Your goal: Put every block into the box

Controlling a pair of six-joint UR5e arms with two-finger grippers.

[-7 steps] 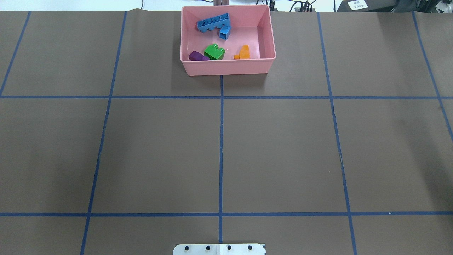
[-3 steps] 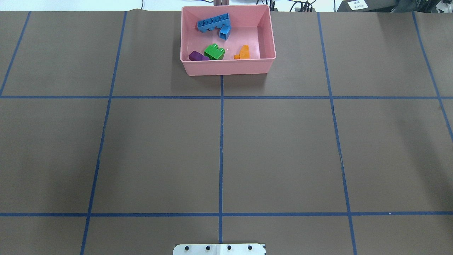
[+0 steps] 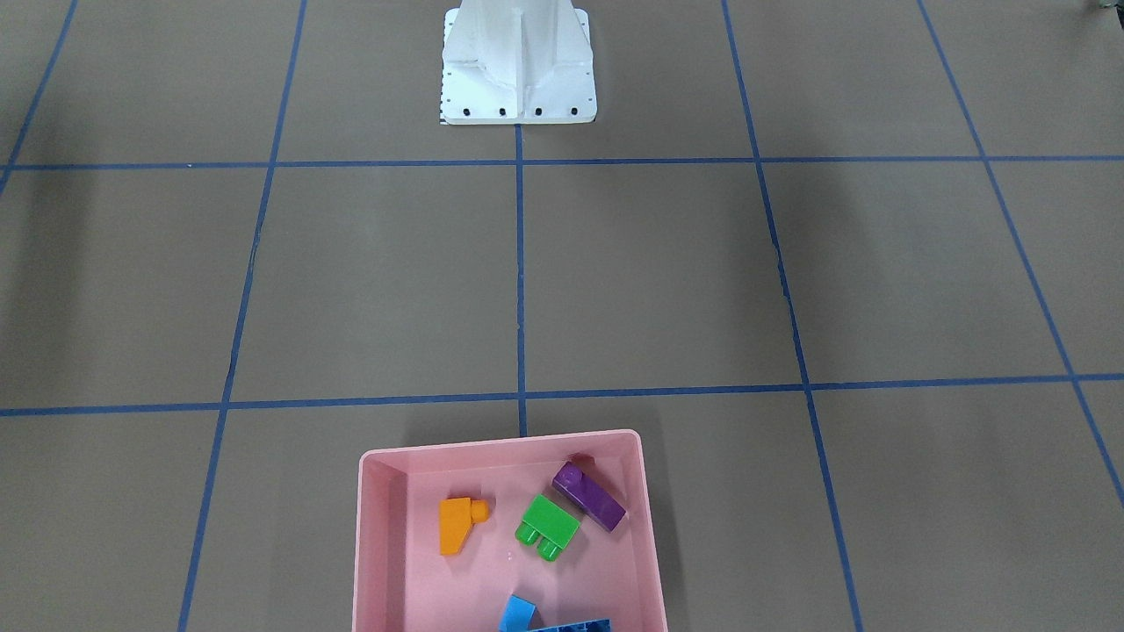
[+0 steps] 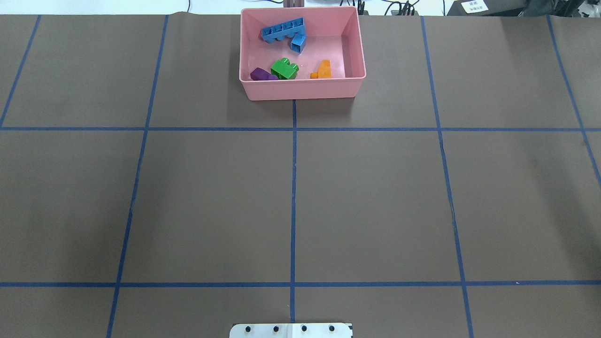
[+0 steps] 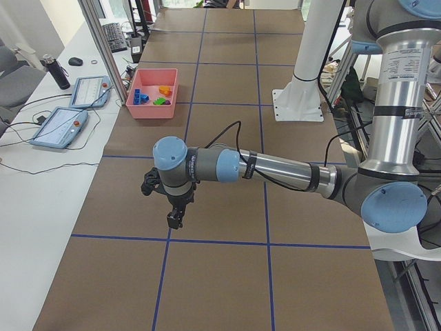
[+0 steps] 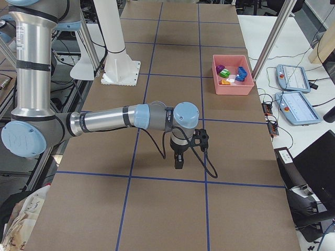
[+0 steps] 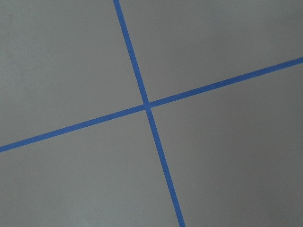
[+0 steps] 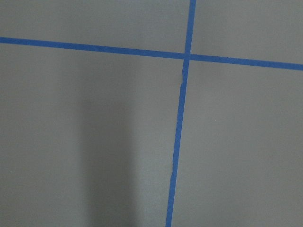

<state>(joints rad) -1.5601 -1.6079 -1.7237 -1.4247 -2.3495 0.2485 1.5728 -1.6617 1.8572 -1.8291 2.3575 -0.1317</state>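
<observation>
The pink box (image 4: 300, 89) stands at the table's far middle, and it also shows in the front-facing view (image 3: 379, 544). Inside it lie the long blue block (image 4: 283, 29), the small light blue block (image 4: 298, 42), the green block (image 4: 284, 68), the purple block (image 4: 260, 74) and the orange block (image 4: 323, 69). My left gripper (image 5: 175, 219) hangs high over bare table near a tape crossing, far from the box. My right gripper (image 6: 178, 163) also hangs high at the other end. Both show only in the side views, so I cannot tell if they are open or shut.
The white robot base (image 3: 518, 61) stands at the table's near middle edge. Blue tape lines (image 4: 293, 197) divide the brown table top into squares. Teach pendants (image 6: 298, 107) and cables lie on the side bench beyond the box.
</observation>
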